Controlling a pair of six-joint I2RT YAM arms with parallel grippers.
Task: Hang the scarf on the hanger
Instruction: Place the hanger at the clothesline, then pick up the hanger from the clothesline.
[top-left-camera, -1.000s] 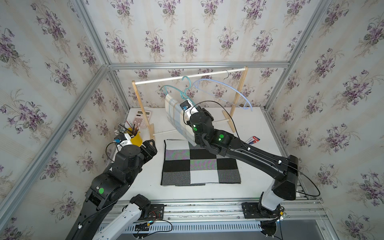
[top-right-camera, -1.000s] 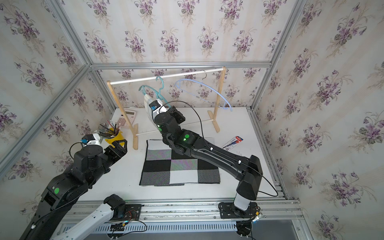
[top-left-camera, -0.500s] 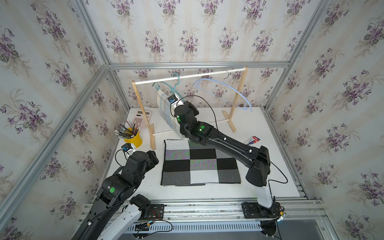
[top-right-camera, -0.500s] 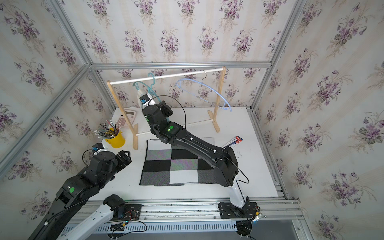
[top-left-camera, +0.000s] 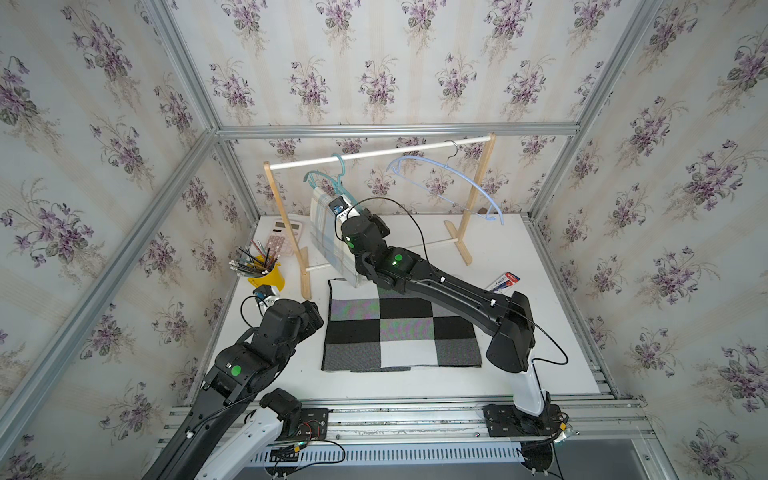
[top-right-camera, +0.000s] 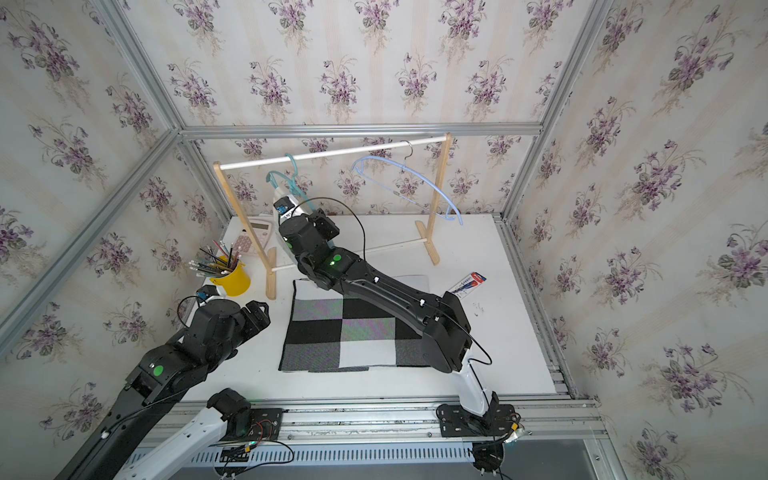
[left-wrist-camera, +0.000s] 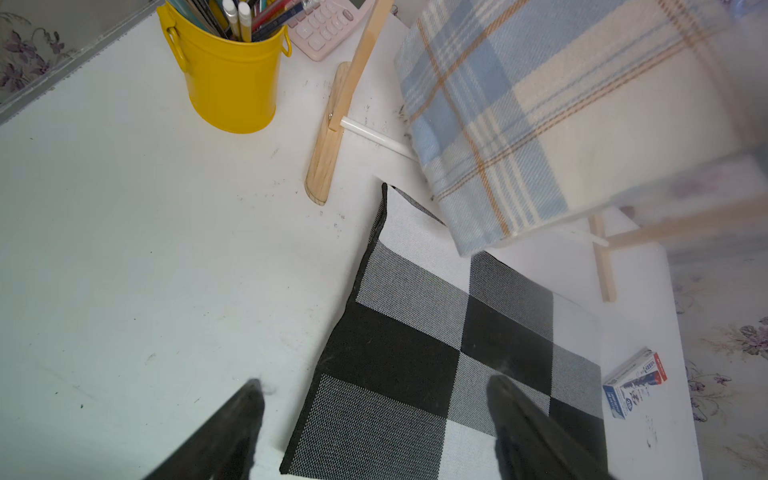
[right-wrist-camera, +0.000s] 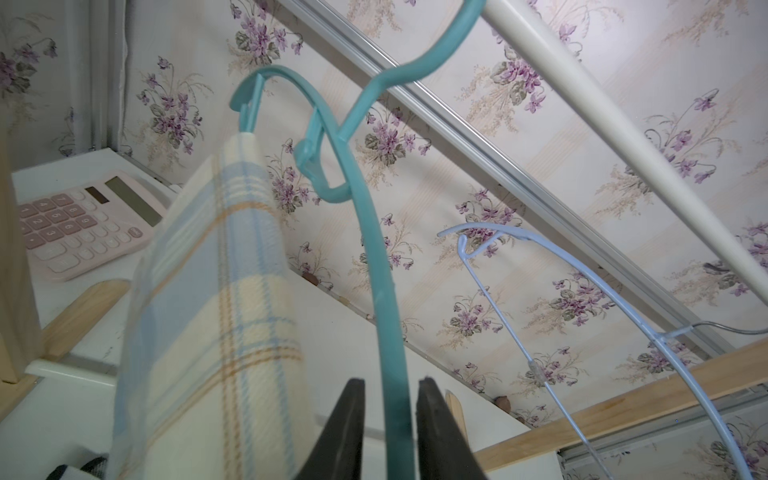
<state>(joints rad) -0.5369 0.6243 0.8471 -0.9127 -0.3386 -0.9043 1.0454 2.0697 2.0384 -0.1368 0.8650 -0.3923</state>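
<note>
Plaid scarf hangs draped on the teal hanger on the rail, just beside the right tool, whose jaws stand slightly parted astride the hanger's arm, clamping nothing; left tool released, apart.

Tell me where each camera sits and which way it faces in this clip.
Top views: high above the front of the table, looking down at the clothes rack, checked cloth, left arm and right arm.
Left wrist: low over the table, looking across the checked cloth to the yellow cup and scarf; the left gripper shows, open.
Right wrist: under the rack, looking up along the teal hanger; the right gripper straddles it.
Shared: both wrist views show the scarf and calculator.
</note>
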